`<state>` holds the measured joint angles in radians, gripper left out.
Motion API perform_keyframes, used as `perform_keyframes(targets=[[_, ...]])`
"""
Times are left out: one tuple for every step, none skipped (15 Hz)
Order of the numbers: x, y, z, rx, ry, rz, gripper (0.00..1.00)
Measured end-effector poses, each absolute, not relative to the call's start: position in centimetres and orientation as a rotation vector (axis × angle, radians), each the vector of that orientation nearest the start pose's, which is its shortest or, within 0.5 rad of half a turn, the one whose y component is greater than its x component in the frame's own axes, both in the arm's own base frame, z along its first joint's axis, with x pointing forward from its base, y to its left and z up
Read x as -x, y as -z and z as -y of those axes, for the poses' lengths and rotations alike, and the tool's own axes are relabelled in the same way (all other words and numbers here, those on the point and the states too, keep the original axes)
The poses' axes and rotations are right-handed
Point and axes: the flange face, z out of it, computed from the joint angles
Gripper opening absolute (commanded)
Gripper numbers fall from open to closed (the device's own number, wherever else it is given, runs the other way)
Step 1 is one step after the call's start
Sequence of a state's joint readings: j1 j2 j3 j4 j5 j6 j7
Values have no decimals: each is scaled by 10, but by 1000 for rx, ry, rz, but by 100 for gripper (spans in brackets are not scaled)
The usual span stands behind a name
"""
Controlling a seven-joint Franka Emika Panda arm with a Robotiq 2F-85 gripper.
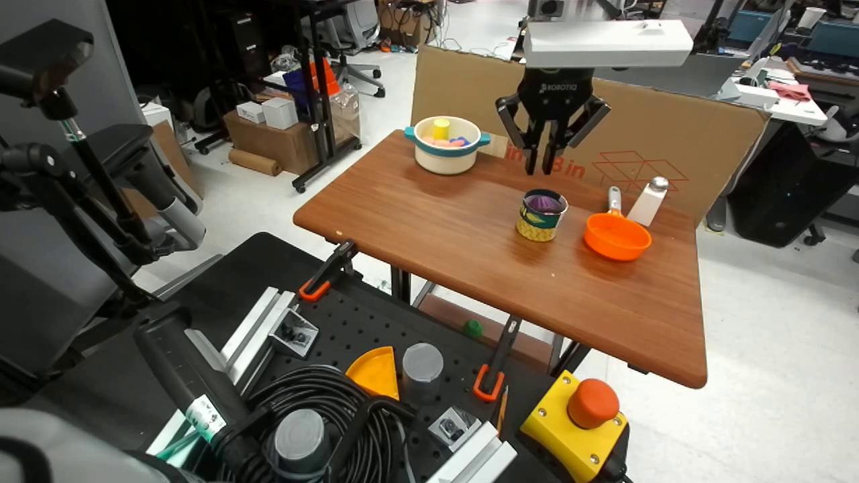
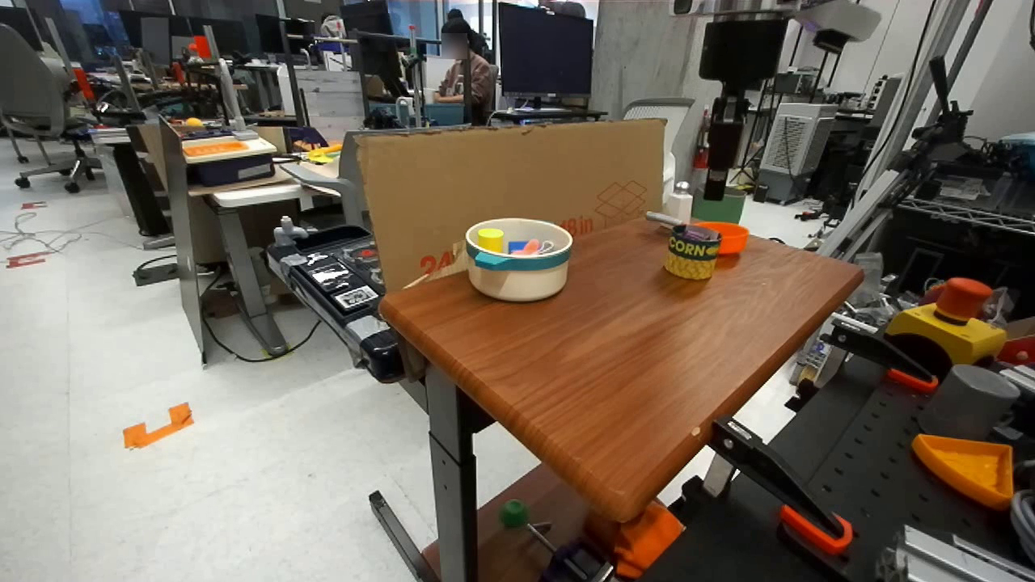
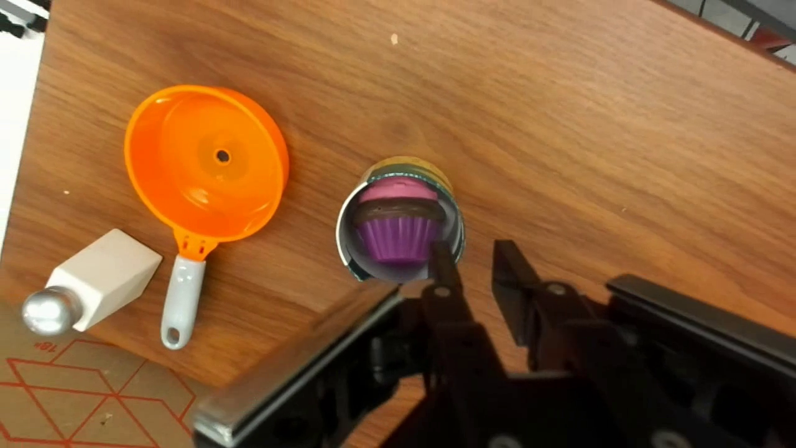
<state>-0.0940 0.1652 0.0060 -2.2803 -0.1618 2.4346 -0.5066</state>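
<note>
- One table (image 1: 429,221): reddish-brown wood-grain top, rounded corners.
- One cardboard panel (image 1: 644,127): upright along a long edge of the table, red lettering and box outlines printed on the side facing me.
- One black perforated worktop (image 1: 376,308): along the table's opposite long edge; two orange-ended clamps (image 1: 329,268) sit at that edge.
- One Robotiq gripper (image 1: 539,170): black, hanging points-down above the table, near the corn tin (image 2: 692,260) and apart from it. Its fingers (image 3: 507,280) stand a narrow gap apart; in the wrist view I see bare wood grain between them.
- One cream pot (image 2: 517,281): teal band and handles, well apart from the tin; contents, a yellow cylinder (image 2: 490,238) and smaller pieces in blue and salmon pink.
- One orange pan (image 3: 199,143): round, small hole in the base, grey handle (image 3: 182,298) pointing toward the cardboard.
- One corn tin, as above: green and yellow label reading CORN, uncovered top, upright on the table between pot and pan, nearer the pan.
- One white shaker (image 3: 115,274): tapered, silver cap (image 3: 53,310), upright just beside the pan's handle.
- One toy cupcake (image 3: 401,236): inside the corn tin; purple fluted cup, brown layer, pink top.
</note>
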Motion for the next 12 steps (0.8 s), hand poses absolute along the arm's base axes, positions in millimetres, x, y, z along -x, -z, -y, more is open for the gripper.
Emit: perform_keyframes(targets=[[-525, -283, 47, 3121, -65, 880, 62], [-524, -285, 46, 3124, -60, 889, 69], [-522, -287, 45, 3127, -42, 899, 76], [-521, -288, 44, 3131, -19, 912, 84], [-519, -290, 43, 3135, 11, 922, 91], [-519, -291, 42, 3138, 51, 927, 99], [-518, -293, 41, 3139, 115, 918, 100], [-518, -294, 39, 3137, 180, 902, 100], [-517, -295, 35, 3133, 237, 886, 100], [-517, -296, 30, 3126, 285, 875, 100], [-517, -296, 24, 3118, 325, 870, 100], [-516, -296, 18, 3110, 350, 874, 100]])
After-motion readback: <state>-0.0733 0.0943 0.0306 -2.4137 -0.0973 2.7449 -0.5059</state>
